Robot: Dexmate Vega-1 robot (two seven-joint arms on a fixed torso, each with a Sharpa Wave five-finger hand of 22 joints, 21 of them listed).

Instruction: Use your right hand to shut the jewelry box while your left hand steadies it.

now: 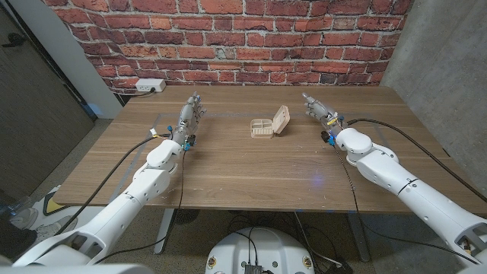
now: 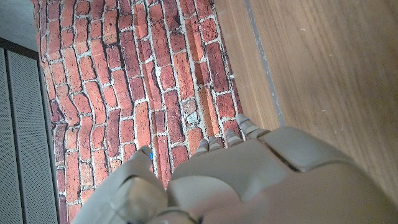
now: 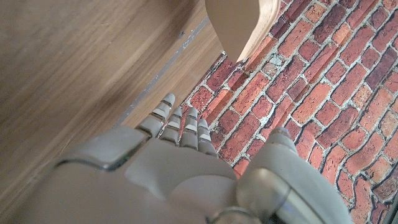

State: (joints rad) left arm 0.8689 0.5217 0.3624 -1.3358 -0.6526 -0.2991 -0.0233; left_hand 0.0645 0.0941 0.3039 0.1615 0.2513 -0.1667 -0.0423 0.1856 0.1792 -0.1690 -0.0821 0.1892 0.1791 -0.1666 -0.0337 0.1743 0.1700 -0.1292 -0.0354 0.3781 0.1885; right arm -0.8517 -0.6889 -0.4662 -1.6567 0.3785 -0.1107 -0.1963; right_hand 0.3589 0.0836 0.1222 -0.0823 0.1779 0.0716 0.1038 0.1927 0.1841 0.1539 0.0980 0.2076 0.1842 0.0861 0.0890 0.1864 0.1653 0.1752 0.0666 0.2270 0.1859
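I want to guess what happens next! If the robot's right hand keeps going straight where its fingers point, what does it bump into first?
Probably nothing on the table: the right hand points toward the brick wall, passing beside the jewelry box. Depth is hard to judge.

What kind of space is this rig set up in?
Probably an indoor lab or office test bay: a wooden table on a metal frame, a red brick wall behind it with a white power strip, and grey panels alongside.

The jewelry box (image 1: 269,125) is pale tan, perhaps beige inside. The surface (image 1: 251,164) shows brown wood grain. Red bricks with pale mortar pattern the wall (image 1: 228,38). Both arms are white.
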